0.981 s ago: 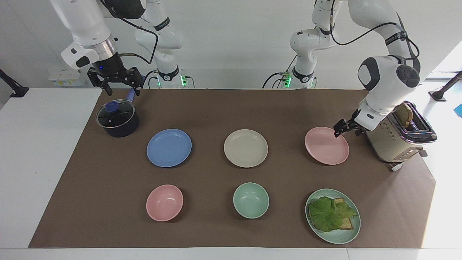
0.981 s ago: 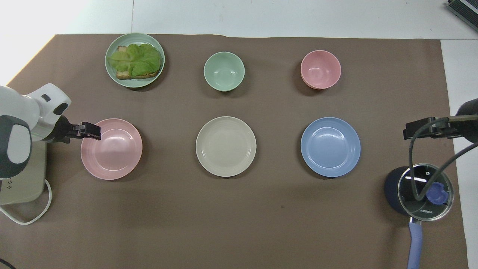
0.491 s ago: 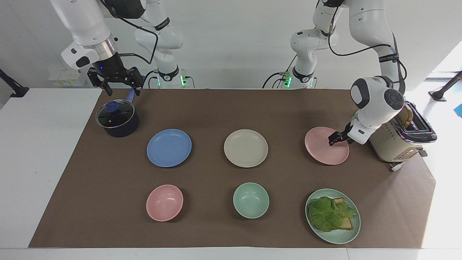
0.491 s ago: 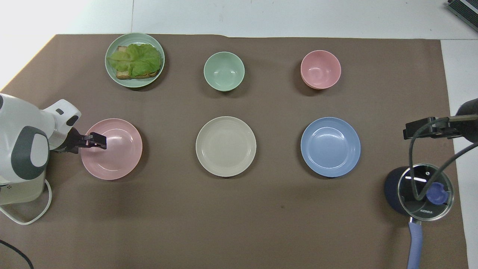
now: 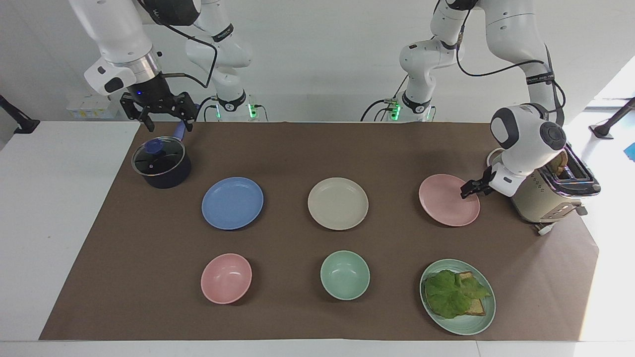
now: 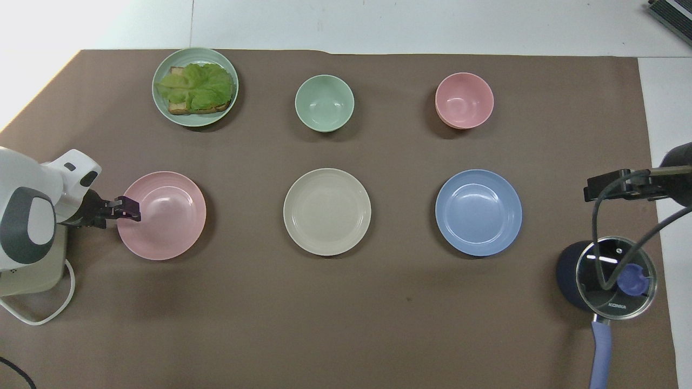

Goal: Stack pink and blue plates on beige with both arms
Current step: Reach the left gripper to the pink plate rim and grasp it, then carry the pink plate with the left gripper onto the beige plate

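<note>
Facing view: three plates are sitting apart in a row, so nothing is stacked yet.
Pink plate (image 5: 449,200): lying flat at the left arm's end, beside the toaster (image 5: 545,193).
Left gripper (image 5: 469,189): jaws are straddling the pink plate's rim on the toaster side; can't tell if they're actually pinching it.
Beige plate (image 5: 338,203): waiting bare in the middle of the worktop (image 5: 297,148).
Blue plate (image 5: 232,203): lying untouched toward the right arm's end.
Right gripper (image 5: 162,118): hanging over the pot (image 5: 161,162), jaws wide, holding nothing.
Progress: looks like barely started; pink needs lifting onto beige, and blue is waiting for the right arm.
</note>
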### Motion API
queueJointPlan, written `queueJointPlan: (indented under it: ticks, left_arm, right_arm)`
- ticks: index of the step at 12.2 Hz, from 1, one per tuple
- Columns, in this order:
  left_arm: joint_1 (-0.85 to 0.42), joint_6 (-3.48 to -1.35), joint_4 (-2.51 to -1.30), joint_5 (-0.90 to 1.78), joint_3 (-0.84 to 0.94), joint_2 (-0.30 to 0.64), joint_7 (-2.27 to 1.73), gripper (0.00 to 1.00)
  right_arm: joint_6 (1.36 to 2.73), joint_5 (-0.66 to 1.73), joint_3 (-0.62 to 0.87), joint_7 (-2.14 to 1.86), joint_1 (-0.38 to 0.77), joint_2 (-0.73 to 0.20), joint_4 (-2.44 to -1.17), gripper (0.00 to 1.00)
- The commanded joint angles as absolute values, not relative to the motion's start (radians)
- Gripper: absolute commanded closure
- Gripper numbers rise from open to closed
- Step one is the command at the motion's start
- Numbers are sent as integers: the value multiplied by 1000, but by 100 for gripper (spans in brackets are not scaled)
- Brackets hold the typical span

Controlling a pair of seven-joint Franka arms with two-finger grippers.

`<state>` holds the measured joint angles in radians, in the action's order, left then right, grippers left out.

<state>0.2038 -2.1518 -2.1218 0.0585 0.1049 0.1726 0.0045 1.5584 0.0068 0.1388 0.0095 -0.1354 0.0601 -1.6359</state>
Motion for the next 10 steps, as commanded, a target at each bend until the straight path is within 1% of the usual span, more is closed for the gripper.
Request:
queueJointPlan:
  ticks: [1,5,7,8,10]
  left_arm:
    - [218,-2137,-2152,44,110,141,14,100]
    - [225,-2129,-2152,44,110,141,12,100]
    - [221,-2076,-2134,44,110,144,12,100]
    - [213,-2024,-2102,44,110,141,8,100]
    - [192,-1843,-1981,46,117,140,-21,100]
  right_arm:
    - [1571,28,144,23,-147,69,-1647,0]
    - [1571,28,144,23,-147,69,-1647,0]
    - [1571,28,144,23,-147,69,-1647,0]
    - [1571,28,144,23,-147,69,-1647,0]
    - [1571,28,146,23,-147,69,-1647,0]
